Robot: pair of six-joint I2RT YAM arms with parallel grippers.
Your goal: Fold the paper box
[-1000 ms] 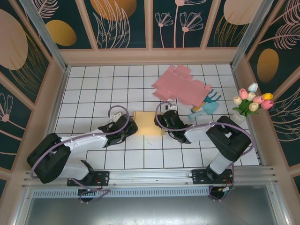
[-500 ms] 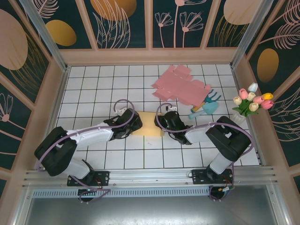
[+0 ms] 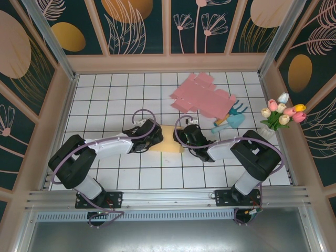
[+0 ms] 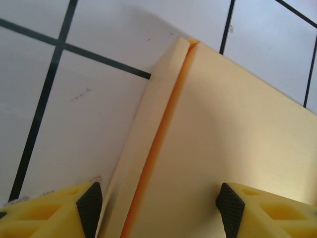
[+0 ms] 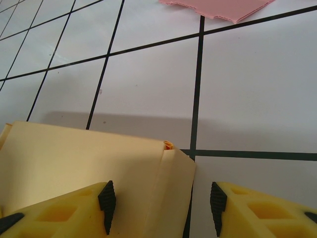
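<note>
Pose low at paper box (image 3: pixel 168 140) | left tool (image 4: pixel 157 201) parted over edge, gripping nothing | right tool (image 5: pixel 161 201) alike

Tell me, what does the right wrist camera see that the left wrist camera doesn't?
Right wrist camera: the edge of a pink paper sheet, and a corner of the yellow paper box between the fingers of the open right gripper. Left wrist camera: a side flap with an orange crease, running between the fingers of the open left gripper. Shared: the yellow box, the white tiled table, yellow fingers with black pads.
</note>
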